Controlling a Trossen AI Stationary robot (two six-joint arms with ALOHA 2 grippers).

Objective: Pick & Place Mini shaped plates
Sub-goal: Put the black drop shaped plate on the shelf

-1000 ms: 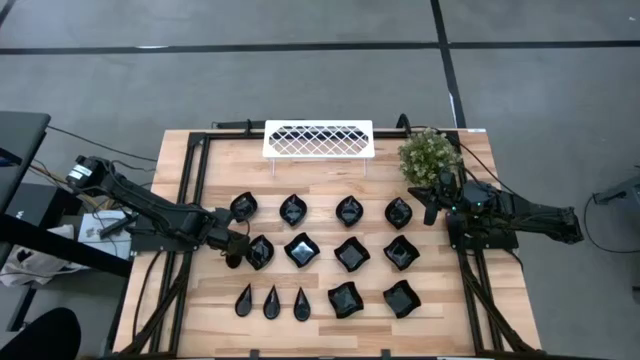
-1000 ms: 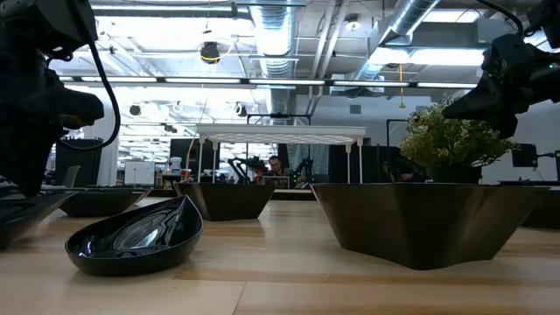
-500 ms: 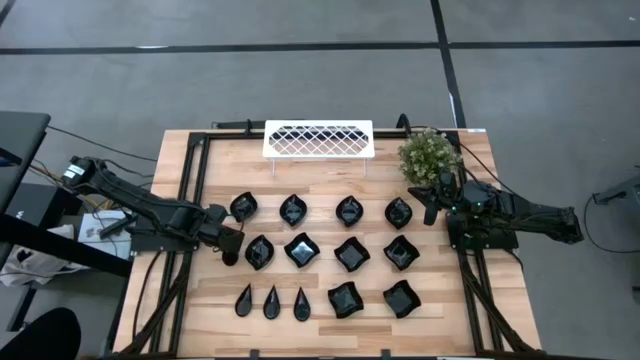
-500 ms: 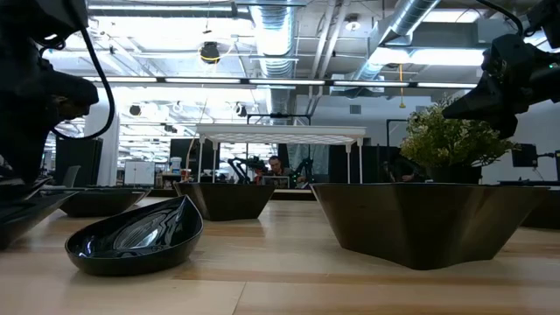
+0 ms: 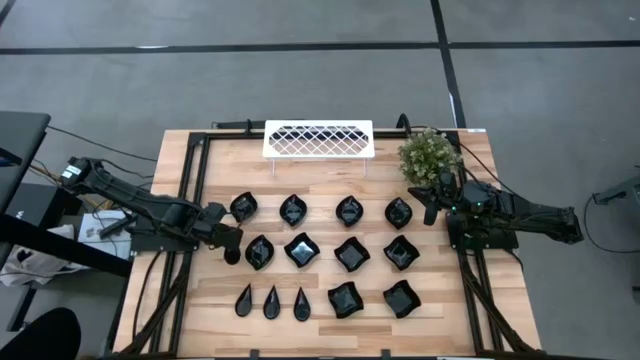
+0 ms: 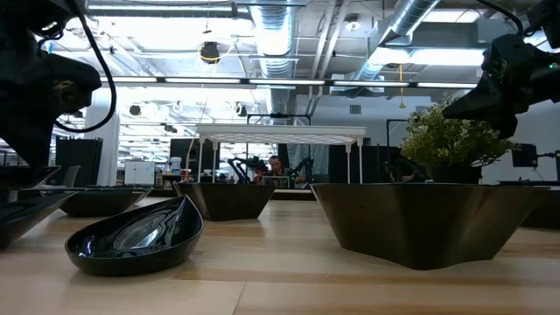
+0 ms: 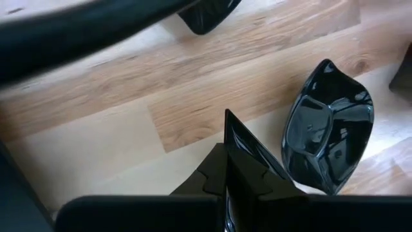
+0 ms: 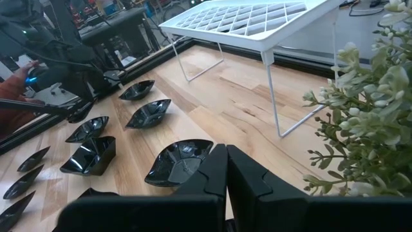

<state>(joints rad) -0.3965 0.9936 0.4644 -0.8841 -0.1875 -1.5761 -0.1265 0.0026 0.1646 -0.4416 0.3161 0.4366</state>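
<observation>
Several glossy black mini plates (image 5: 350, 255) lie in three rows on the wooden table, teardrop ones (image 5: 271, 302) near the front. My left gripper (image 5: 230, 250) is at the left end of the middle row, beside a leaf-shaped plate (image 7: 328, 122), and is shut on a small black plate (image 7: 248, 145). My right gripper (image 5: 430, 212) hovers shut and empty at the right end of the far row, beside the plant (image 5: 430, 155); its wrist view (image 8: 225, 167) looks over the plates toward the rack. My left gripper pinches the small plate between its two fingers (image 7: 212, 177). The plate's pointed end (image 7: 228, 119) sticks out past the fingertips. The plate stands on edge in the hold, over the bare wood beside the leaf-shaped plate. The fingers hide the rest of it.
A white lattice rack (image 5: 318, 138) stands on thin legs at the far edge. The potted plant (image 8: 367, 116) is close to my right gripper. Black frame rails (image 5: 195, 180) run along the table's sides. A person's hand (image 8: 13, 96) shows beyond the left edge.
My left gripper has risen a little and drawn slightly toward the far-left, still shut on the small plate. The plates on the table have stayed where they were.
</observation>
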